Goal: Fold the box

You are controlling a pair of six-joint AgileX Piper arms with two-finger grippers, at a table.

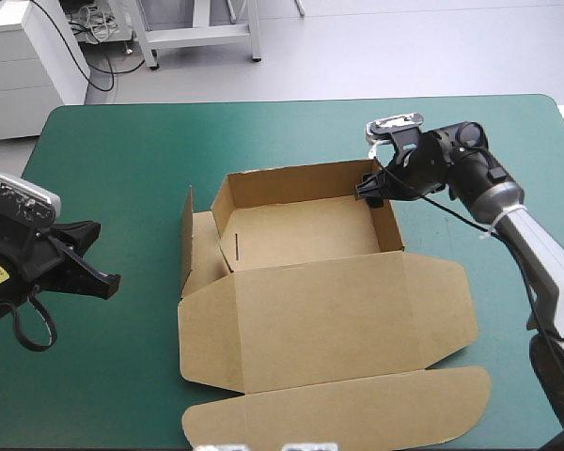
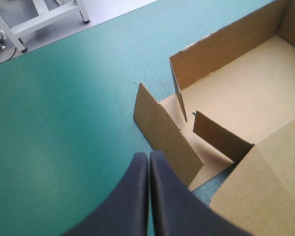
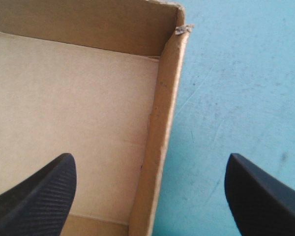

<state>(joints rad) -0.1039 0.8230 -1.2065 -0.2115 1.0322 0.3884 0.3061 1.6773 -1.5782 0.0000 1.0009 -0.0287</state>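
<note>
Right wrist view: right end effector [image 3: 147,164] wide open, empty, astride right wall [image 3: 160,123] of box [image 1: 301,235]. Left end effector [image 2: 148,157] closed, empty, near loose left flap [image 2: 162,130]. Judgement: centre wall before pinching.

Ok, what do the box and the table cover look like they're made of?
The box: matte brown cardboard, unprinted; its corner is frayed into paper fibres. The teal-green cover: a smooth, matte sheet with faint scuffs, perhaps rubber or vinyl; the look leaves that open.
</note>
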